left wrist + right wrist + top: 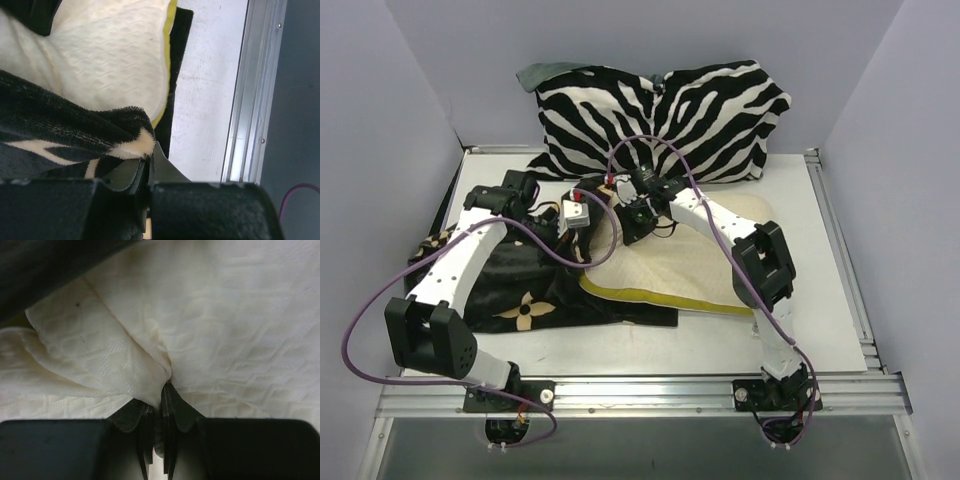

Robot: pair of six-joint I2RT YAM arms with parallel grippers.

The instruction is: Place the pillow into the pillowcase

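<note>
Step in hand: judged from the layout, feeding the pillow [670,268] through the mouth of the pillowcase [525,295]; one end looks to have entered, most of it is outside.
Doing it well: the left arm should lift the upper lip high and draw it away from the lower layer, so the mouth gapes; the right arm should push low and flat toward the left, along the table [825,250]; a pinch of loose cover may stretch without moving the filling, so a deeper bite could be needed; the olive-yellow edge band must not snag on the lip.
Left jaws: the left gripper [149,156] is clamped tight on the case's plush hem, no gap visible; black pile with a tan motif bunches over the fingers.
Right jaws: the right gripper [162,390] is pressed together on a raised fold of the pillow's cream dimpled cover; the fabric puckers into creases at the tips.
Pillowcase: nearest, at left-centre; its lower layer spreads under the pillow's near edge.
Pillow: mid-table, just right of the case, lying flat on that layer.
Zebra cushion [665,115]: farthest, against the back wall, touched by neither gripper.
</note>
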